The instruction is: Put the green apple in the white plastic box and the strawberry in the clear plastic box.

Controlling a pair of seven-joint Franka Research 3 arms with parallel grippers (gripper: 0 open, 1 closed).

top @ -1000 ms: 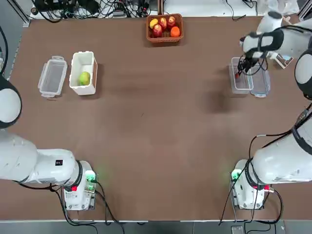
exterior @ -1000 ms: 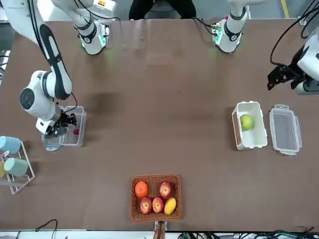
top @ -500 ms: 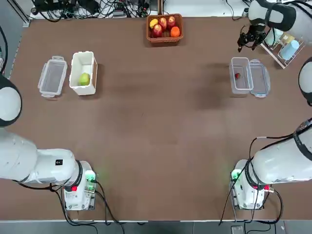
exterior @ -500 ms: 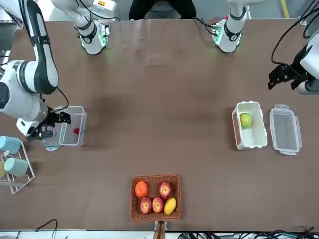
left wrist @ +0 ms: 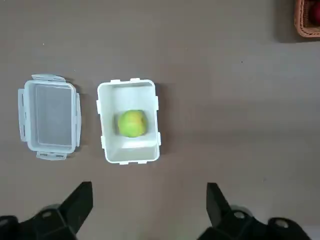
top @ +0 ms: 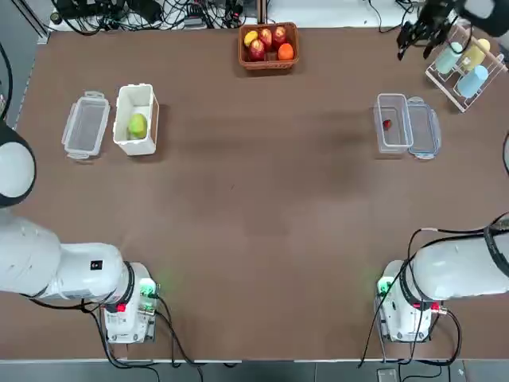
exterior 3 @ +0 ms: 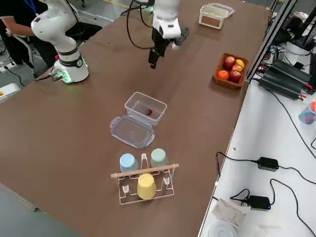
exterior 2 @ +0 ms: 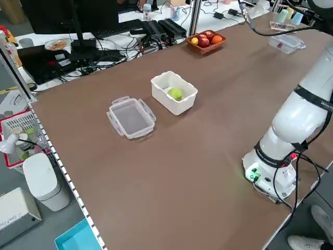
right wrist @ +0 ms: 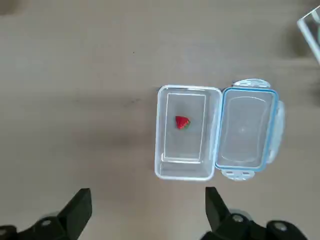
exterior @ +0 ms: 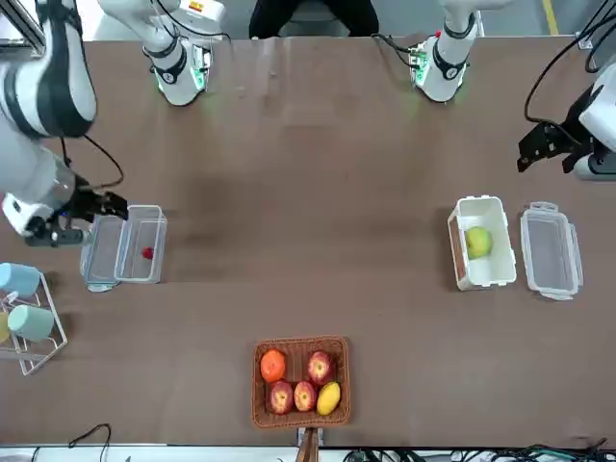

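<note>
The right pincer (right wrist: 149, 212) had lifted clear, spread; the strawberry (right wrist: 182, 122) lay in its box (right wrist: 186, 170). The left pincer (left wrist: 150, 210) gaped, idle.

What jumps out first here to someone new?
The green apple alone in the white plastic box, on the table's left side. Opposite, right side: the red strawberry in the clear plastic box. Both the left gripper and right gripper hang open over the table.
</note>
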